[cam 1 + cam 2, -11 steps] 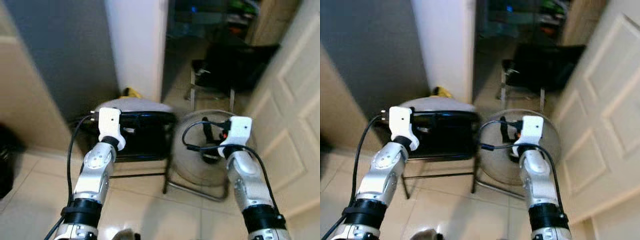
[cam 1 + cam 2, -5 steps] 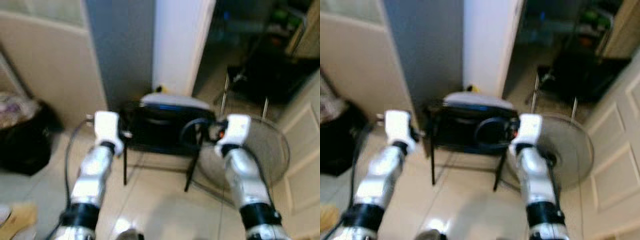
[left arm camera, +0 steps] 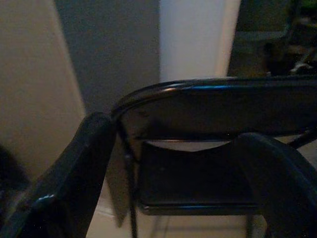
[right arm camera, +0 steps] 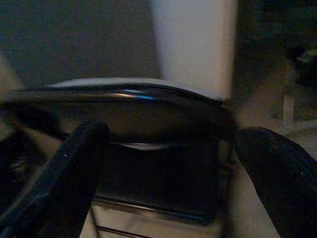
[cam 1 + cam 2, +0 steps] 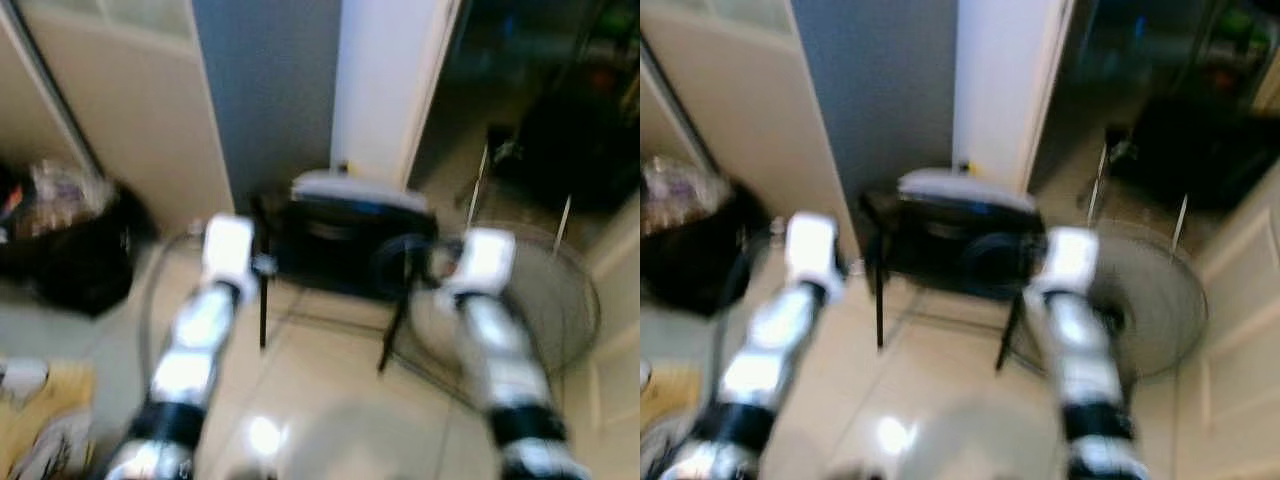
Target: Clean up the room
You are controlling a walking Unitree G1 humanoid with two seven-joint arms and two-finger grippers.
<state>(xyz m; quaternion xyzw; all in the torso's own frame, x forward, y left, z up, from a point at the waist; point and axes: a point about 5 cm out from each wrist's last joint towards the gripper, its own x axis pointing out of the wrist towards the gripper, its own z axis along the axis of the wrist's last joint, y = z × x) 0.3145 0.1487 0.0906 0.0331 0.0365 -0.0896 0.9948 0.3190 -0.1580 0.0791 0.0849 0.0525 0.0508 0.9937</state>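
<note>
Nearest the camera, both arms reach forward at equal height. Left gripper (image 3: 163, 198) and right gripper (image 4: 168, 198) each have fingers spread wide, holding nothing. Straight ahead, close beyond both, stands the black folding chair (image 5: 350, 235) on the tiled floor (image 5: 320, 390); its top rail runs crosswise, spanning both grippers. Neither arm judged nearer. Standing fan (image 5: 555, 300) beside it, right. Head views blurred.

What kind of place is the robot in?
Probably a hallway or corner inside a home: a black folding chair stands on a tiled floor beside a floor fan, with a full black bag against the wall.
</note>
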